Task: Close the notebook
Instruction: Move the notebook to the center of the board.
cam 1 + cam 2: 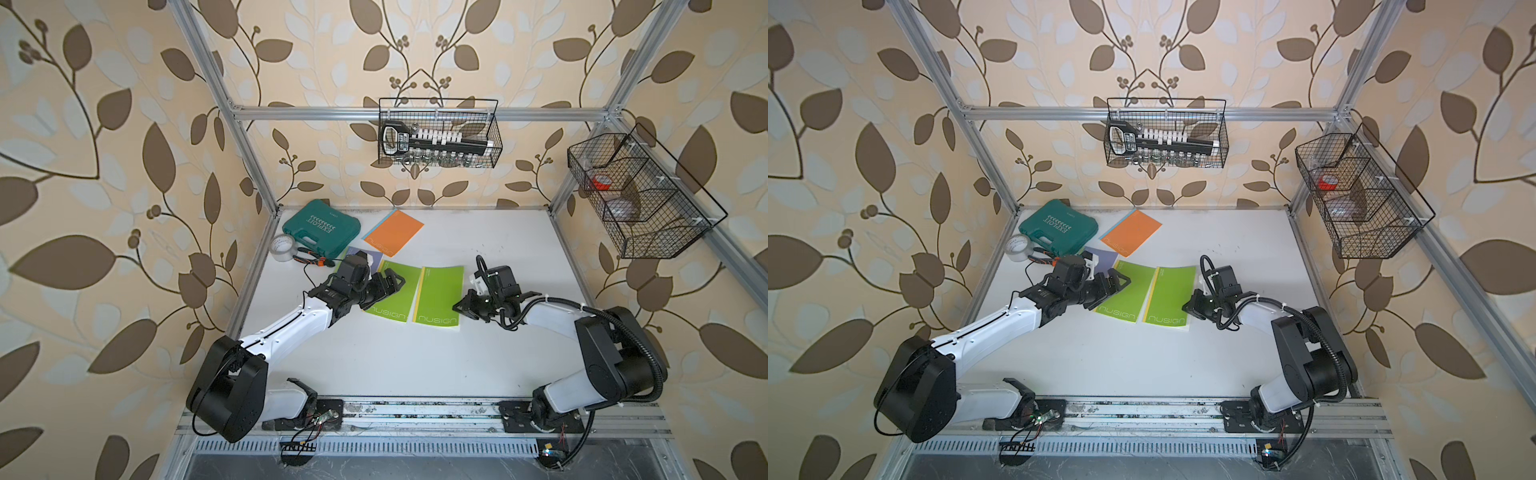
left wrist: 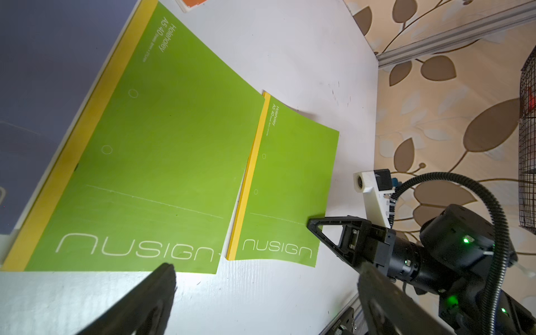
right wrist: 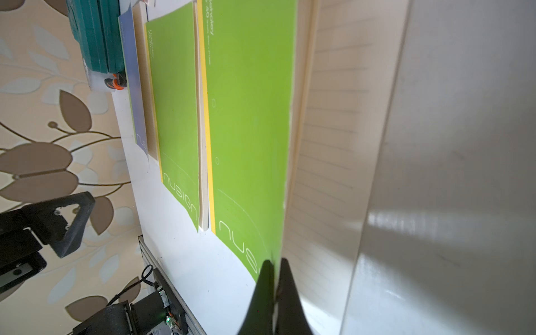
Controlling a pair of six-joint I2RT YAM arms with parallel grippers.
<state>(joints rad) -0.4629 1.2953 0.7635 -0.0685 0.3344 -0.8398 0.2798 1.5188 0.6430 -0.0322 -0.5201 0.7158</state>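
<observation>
Clamping the right gripper (image 3: 272, 271) tight on the free edge of the green notebook (image 1: 440, 296), at the corner nearest the wrist, and holding its cover (image 3: 249, 116) slightly raised off the lined page (image 3: 333, 121) showing just past the fingertips. Lying otherwise flat on the white table (image 1: 415, 365), spine on the far side from this gripper. Hovering the left gripper (image 1: 387, 286) with jaws spread wide and gripping nothing, over a second green notebook (image 1: 397, 305) lying closed directly below it and just beside the first. Resting farther beyond that gripper: an orange notebook (image 1: 392, 232) and a teal case (image 1: 320, 226).
</observation>
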